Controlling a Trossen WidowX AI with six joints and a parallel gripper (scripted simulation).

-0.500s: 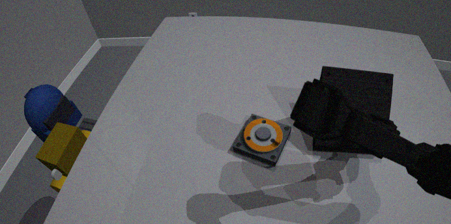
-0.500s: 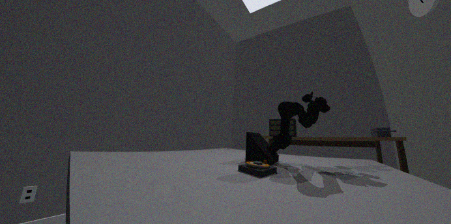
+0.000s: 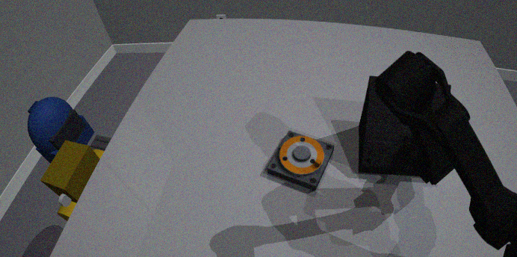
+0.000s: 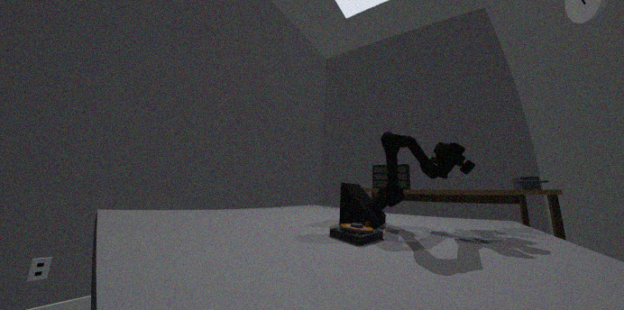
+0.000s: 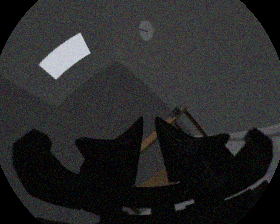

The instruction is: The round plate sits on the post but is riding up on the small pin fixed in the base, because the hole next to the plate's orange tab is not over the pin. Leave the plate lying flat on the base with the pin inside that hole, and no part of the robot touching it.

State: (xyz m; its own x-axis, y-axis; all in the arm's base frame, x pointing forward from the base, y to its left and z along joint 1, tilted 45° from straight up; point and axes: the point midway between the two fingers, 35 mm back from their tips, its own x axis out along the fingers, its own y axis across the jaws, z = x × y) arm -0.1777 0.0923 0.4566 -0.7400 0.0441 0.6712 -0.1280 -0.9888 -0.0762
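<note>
The round plate (image 3: 293, 169) (image 4: 347, 227) has an orange ring, a pale middle and several small dark holes. It sits around the grey post (image 3: 301, 153) on the square dark base (image 3: 293, 180) (image 4: 345, 236). The tab (image 3: 317, 163) (image 4: 367, 223) shows as a dark orange bump at the plate's lower right in the top view, beside one hole. The pin cannot be made out, and I cannot tell whether the plate lies flat. My gripper (image 5: 148, 119) is nearly shut and empty, with a narrow gap between its tips. It is raised well away from the plate, pointing away from it; nothing of the robot touches the plate.
The arm's black mount (image 3: 385, 145) (image 4: 349, 204) stands behind the base on the pale table (image 3: 209, 78) (image 4: 203, 256). Arm shadows fall around the base. A yellow and blue object (image 3: 71, 167) is beyond the table's left edge. A wooden table (image 4: 469, 198) stands farther back.
</note>
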